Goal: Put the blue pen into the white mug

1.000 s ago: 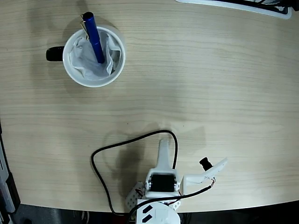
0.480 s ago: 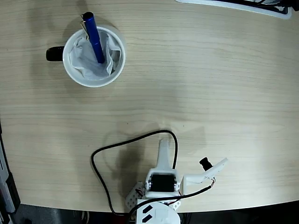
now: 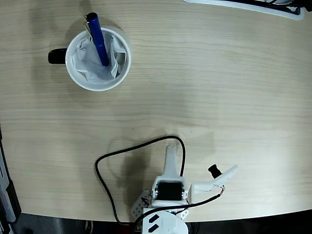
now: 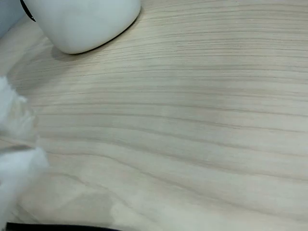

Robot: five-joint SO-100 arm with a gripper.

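Seen from overhead in the fixed view, the white robot arm [image 3: 170, 187] sat folded at the bottom edge of the light wooden table [image 3: 209, 87], nearest the viewer. A black cable [image 3: 105, 183] looped out from its base across the wood and curved back to the arm. The gripper [image 3: 171, 152] pointed up the picture from the arm's body; its jaws were seen end-on as one narrow white shape, and I could not tell whether they were parted or closed. Nothing was visibly held in it. A small black camera [image 3: 213, 170] stuck out on a white bracket to the right of the arm.

In the wrist view, blurred white finger parts [image 4: 17, 159] showed at the left edge over bare wood grain, and the white mug's [image 4: 82, 21] lower wall appeared at the top left, well apart from them.

Farther up, in the upper left of the fixed view, stood the white mug [image 3: 78, 73], its black handle [image 3: 57, 56] pointing left. Crumpled white lining [image 3: 87, 61] filled its inside. The blue pen [image 3: 98, 40] stood in the mug, its lower end buried in the lining, leaning toward the far rim with its clipped cap rising past that rim. A white object's edge [image 3: 243, 6] crossed the table's top right corner.
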